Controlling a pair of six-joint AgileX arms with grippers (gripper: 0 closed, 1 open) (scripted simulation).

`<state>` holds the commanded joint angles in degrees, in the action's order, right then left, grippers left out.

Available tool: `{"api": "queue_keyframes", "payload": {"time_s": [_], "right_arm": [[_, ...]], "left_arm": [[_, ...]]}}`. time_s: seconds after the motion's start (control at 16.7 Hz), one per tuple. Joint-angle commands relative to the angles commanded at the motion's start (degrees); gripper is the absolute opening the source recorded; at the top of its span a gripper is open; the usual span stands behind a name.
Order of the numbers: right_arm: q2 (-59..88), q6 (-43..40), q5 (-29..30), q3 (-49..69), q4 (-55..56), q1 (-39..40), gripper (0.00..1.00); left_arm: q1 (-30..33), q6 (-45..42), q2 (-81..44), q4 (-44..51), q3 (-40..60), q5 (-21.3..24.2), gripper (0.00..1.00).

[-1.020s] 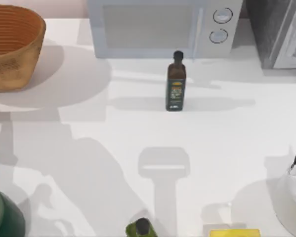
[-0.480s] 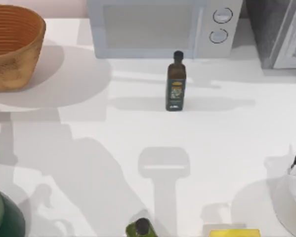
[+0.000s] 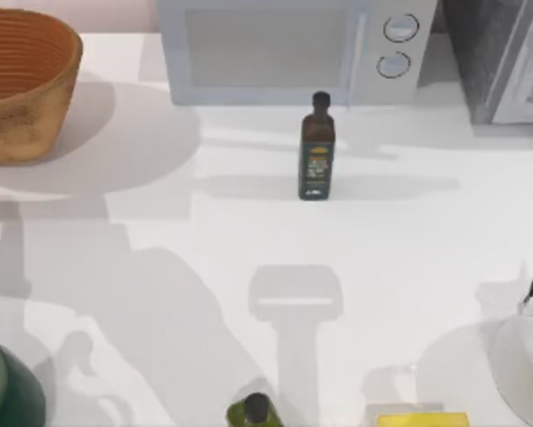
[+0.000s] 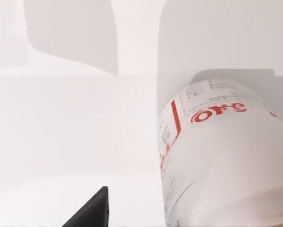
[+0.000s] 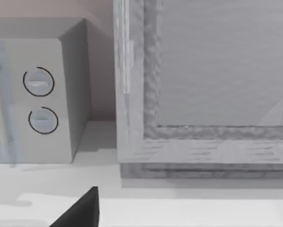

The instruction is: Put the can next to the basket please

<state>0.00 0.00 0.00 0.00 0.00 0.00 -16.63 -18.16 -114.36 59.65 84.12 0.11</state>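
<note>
White table (image 3: 408, 231) stretching under microwave (image 3: 284, 49) at back. Basket (image 3: 21, 84) sitting at far left corner. Can (image 4: 221, 156) looming right against left wrist camera, long axis tilting, so left arm being nearer. Whether left gripper is grasping it: cannot tell. Right gripper state also unclear, its wrist camera facing microwave.

Bright, even light on my top view. Soft grey shadows fall across the white table (image 3: 408, 258); a bottle (image 3: 317, 151) casts faint shadows to both sides. The basket (image 3: 21, 84) shades the surface beside it. Left wrist: the can (image 4: 217, 156) looms close and pale, nearly washed out.
</note>
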Motion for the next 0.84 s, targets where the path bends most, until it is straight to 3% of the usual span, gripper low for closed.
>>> {"api": "queue_keyframes", "payload": {"time_s": [0.84], "right_arm": [[0.0, 0.0, 0.0, 0.0, 0.0, 0.0, 1.0]], "left_arm": [[0.0, 0.1, 1.9, 8.5, 6.6, 0.0, 1.0]]}}
